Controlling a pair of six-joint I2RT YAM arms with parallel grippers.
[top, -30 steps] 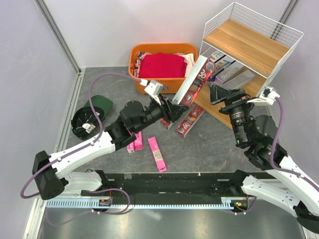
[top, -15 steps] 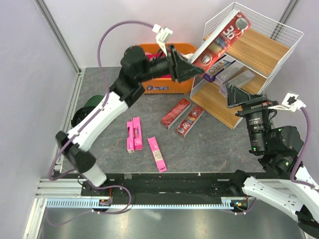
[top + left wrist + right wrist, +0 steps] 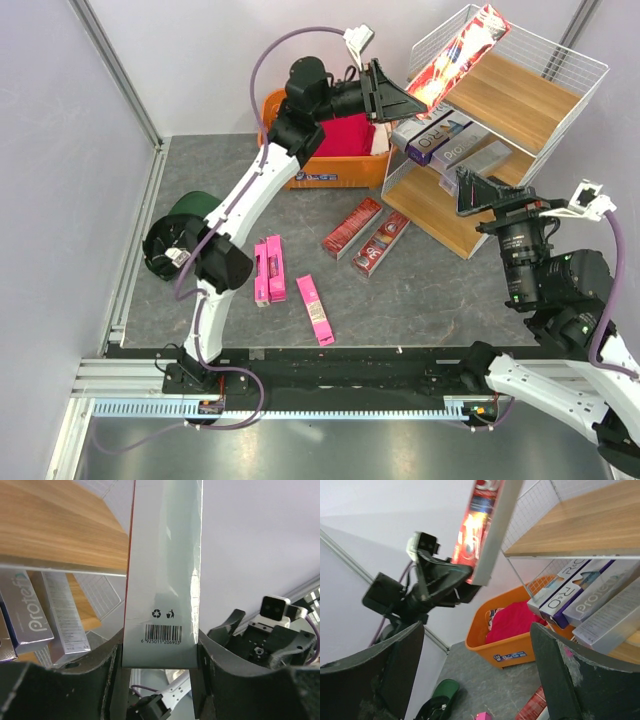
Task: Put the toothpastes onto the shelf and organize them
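My left gripper (image 3: pixel 405 100) is shut on a dark red "3D" toothpaste box (image 3: pixel 458 55), held tilted in the air at the top left corner of the white wire shelf (image 3: pixel 512 92). In the left wrist view its silver back with a barcode (image 3: pixel 165 580) sits between my fingers, beside the top board (image 3: pixel 55 530). My right gripper (image 3: pixel 478 192) is open and empty by the shelf's front. Purple-white and silver boxes (image 3: pixel 445 138) lie on the middle board. Two dark red boxes (image 3: pixel 368 235) and three pink boxes (image 3: pixel 270 268) lie on the floor.
An orange basket (image 3: pixel 325 172) with folded red clothes (image 3: pixel 345 135) stands left of the shelf, under my left arm. A green and black cap (image 3: pixel 180 235) lies at the left. Grey walls close in on both sides.
My left arm has lifted the dark red box from low by the basket up and right to the shelf's top corner. My right gripper has drawn back to the right.
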